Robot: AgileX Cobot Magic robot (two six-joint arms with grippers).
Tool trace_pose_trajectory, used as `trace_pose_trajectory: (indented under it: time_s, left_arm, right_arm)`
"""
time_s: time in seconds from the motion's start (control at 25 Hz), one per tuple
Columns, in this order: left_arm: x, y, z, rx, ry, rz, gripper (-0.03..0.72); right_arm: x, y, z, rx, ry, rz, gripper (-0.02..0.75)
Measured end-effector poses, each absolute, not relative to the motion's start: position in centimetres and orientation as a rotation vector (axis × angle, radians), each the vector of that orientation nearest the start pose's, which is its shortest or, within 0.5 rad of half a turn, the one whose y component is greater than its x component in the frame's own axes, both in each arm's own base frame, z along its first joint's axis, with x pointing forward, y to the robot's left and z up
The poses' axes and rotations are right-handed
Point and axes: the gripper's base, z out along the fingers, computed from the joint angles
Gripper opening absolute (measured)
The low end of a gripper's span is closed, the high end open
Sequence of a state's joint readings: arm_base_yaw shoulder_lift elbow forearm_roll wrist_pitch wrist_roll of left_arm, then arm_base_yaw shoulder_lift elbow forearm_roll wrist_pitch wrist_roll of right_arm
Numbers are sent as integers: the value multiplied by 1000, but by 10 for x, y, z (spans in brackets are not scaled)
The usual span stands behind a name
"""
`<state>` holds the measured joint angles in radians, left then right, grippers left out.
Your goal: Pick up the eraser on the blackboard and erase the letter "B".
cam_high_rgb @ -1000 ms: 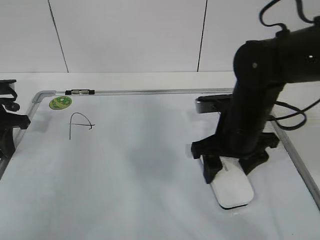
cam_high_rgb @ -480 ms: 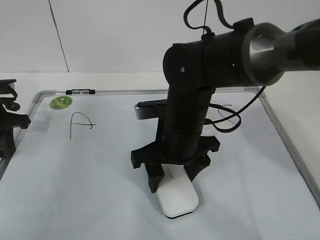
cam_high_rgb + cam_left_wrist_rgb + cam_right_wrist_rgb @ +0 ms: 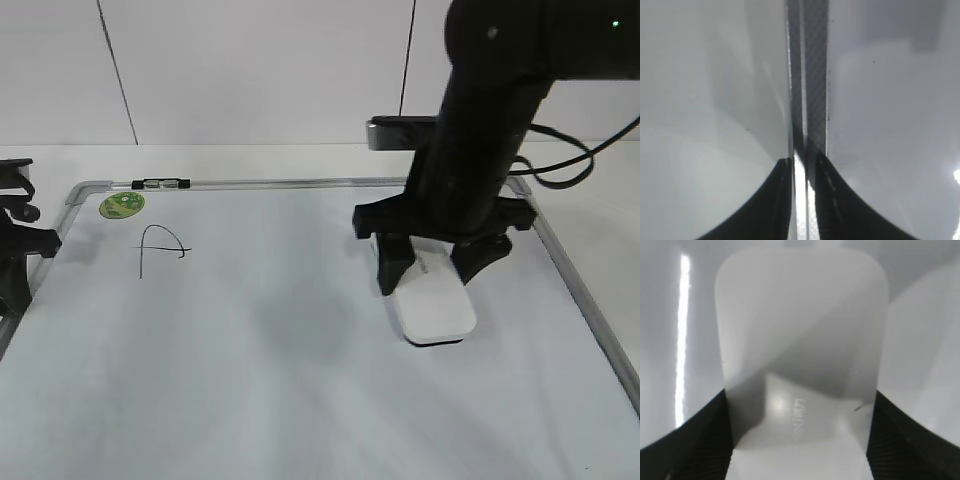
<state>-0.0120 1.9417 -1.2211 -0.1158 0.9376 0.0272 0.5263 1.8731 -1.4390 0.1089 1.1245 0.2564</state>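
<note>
- exterior view: the right gripper has its fingers pinching the eraser by its long sides, and the eraser lies flat on the blackboard, right of the board's middle. the pick-up step looks done, and i judge the wiping to be under way or nearly finished.
- exterior view: no letter "b" shows anywhere on the board. only the letter "a" shows at the upper left, below the green sticker. the right arm hides the board behind it, so whether any stroke of the "b" is left there cannot be told. a small marker rests on the top frame.
- left wrist view: the left gripper shows only two dark finger bases at the bottom edge, close together over a dark-and-silver strip that looks like the board's frame. the frame runs between the fingers, and i cannot tell whether they hold it. the exterior view has this arm at the far left edge, away from the work.
- right wrist view: the eraser fills the picture, white top up with faint grey lettering, and a dark finger presses each lower side. the felt underside and whatever lies under it are hidden, and the picture is soft.
</note>
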Motion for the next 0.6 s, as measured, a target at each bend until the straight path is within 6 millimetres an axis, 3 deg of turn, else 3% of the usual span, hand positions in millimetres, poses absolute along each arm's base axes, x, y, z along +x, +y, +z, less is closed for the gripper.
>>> trace_pose_trajectory:
  time_s: [0.36, 0.6]
  left_arm:
    - [354, -13, 151, -46, 3137, -147, 131]
    - [354, -13, 151, -46, 3137, -147, 131]
  right_arm:
    - [352, 98, 240, -14, 3054, 60, 533]
    - [360, 59, 240, 5, 3050, 13, 532]
